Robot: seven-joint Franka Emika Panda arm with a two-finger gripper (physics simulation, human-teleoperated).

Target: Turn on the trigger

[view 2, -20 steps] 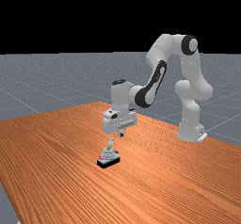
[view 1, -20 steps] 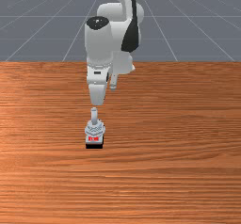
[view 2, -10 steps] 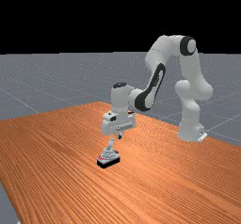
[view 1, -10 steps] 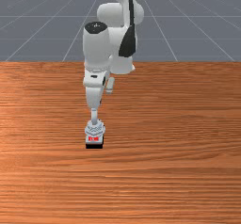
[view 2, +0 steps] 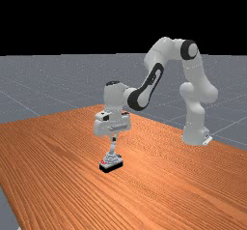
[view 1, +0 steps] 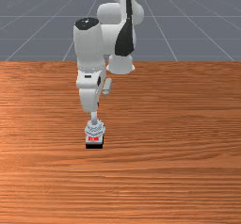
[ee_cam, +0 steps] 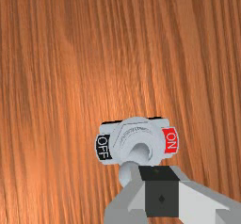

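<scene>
My gripper (view 2: 114,139) is shut and points down, its fingertips right at the top of the switch's lever (view 2: 113,147). In the wrist view the gripper (ee_cam: 161,175) has its tips beside the lever's rounded end (ee_cam: 127,172); whether they touch, I cannot tell. The lever leans away from the red ON label (ee_cam: 170,140), toward the side with the black OFF label (ee_cam: 102,147). The grey switch (view 1: 94,128) sits on its black base, red label toward the front camera. The hand covers the lever's upper end in the front view.
The wooden table (view 1: 179,138) surrounds the switch on all sides. The arm's base (view 2: 195,136) stands at the table's far edge, in the far view's right.
My hand came down a little, then shifted toward the left of both the front and far views, bringing the fingertips to the lever's top. The switch and lever look unmoved.
</scene>
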